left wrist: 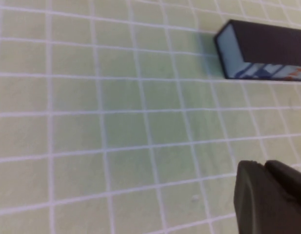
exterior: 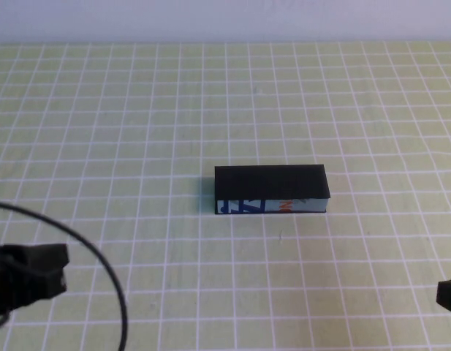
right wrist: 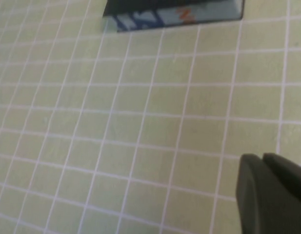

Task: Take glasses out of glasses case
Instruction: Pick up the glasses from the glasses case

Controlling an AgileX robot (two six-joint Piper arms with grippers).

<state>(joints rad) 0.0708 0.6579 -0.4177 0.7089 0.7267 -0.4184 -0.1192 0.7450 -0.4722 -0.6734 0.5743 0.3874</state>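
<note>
The glasses case (exterior: 271, 189) lies shut in the middle of the table, a black box whose light blue front with dark blue and orange print faces me. It also shows in the left wrist view (left wrist: 262, 51) and the right wrist view (right wrist: 172, 12). The glasses are hidden. My left gripper (exterior: 53, 267) is parked low at the near left, shut and empty, far from the case; its fingers (left wrist: 267, 195) lie together. My right gripper (exterior: 450, 294) sits at the near right edge, shut and empty; its fingers (right wrist: 267, 190) lie together.
The table (exterior: 137, 131) is covered by a pale green mat with a white grid. A black cable (exterior: 108, 263) loops from the left arm over the near left. A pale wall runs along the far edge.
</note>
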